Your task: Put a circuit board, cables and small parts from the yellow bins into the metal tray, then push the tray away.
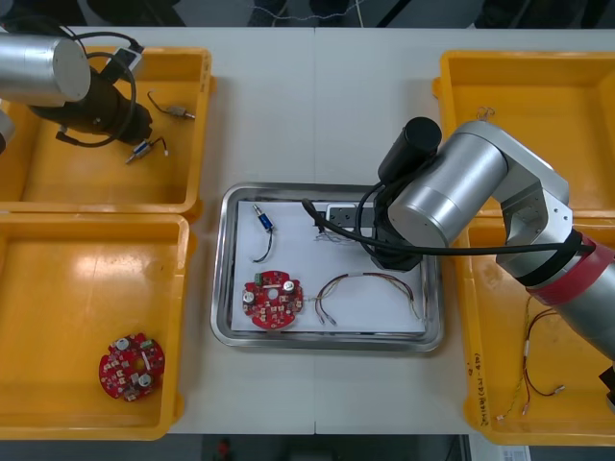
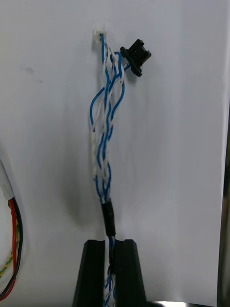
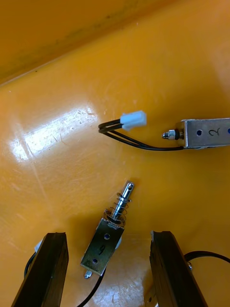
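My right arm [image 1: 461, 182] is brushed silver, built of fat rounded cylinders, with a black cap [image 1: 413, 144] on one joint, a red band [image 1: 575, 280] farther back and a black cable [image 1: 480, 252] strung along it. My left arm [image 1: 38, 67] is the same silver, its black wrist [image 1: 106, 108] looped with black cabling. My left fingers [image 3: 50, 268] and right fingers [image 2: 127, 273] are matte black, flat-faced and square-tipped.
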You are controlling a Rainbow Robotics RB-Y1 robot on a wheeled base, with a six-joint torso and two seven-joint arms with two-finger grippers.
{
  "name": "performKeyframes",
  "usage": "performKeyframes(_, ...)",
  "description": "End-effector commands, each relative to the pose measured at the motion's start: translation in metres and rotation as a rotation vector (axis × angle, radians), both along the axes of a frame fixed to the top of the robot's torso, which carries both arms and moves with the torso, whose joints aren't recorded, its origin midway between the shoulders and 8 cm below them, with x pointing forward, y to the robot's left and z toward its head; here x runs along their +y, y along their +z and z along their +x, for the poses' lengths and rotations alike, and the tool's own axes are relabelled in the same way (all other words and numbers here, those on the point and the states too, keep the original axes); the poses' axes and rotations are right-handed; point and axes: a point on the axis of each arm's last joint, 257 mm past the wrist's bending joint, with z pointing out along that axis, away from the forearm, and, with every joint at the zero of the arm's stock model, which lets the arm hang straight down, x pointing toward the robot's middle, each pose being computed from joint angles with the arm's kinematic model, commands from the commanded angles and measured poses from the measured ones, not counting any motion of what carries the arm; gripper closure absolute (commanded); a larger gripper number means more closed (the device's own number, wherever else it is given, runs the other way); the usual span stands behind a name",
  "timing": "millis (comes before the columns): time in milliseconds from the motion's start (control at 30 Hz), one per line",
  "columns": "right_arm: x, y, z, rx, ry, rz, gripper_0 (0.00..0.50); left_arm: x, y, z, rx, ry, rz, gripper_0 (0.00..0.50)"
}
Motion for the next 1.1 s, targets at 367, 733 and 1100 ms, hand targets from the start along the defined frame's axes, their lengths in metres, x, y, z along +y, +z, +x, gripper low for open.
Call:
performKeyframes(367, -0.003, 0.011, 0.004, -0.030, 0.032, -0.001, 0.000, -0.002, 0.002, 0.007, -0.033, -0.113, 0.103, 0.000)
performKeyframes(733, -0.006, 0.031, 0.004, -0.066, 0.028, -0.021, 0.000, -0.003, -0.002, 0.005, -0.026, -0.124, 0.097, 0.500)
performKeyframes(1100, -0.017, 0.060, -0.004, -0.070, -0.031, -0.030, 0.000, 0.001, 0.004, 0.001, -0.016, -0.127, 0.094, 0.500)
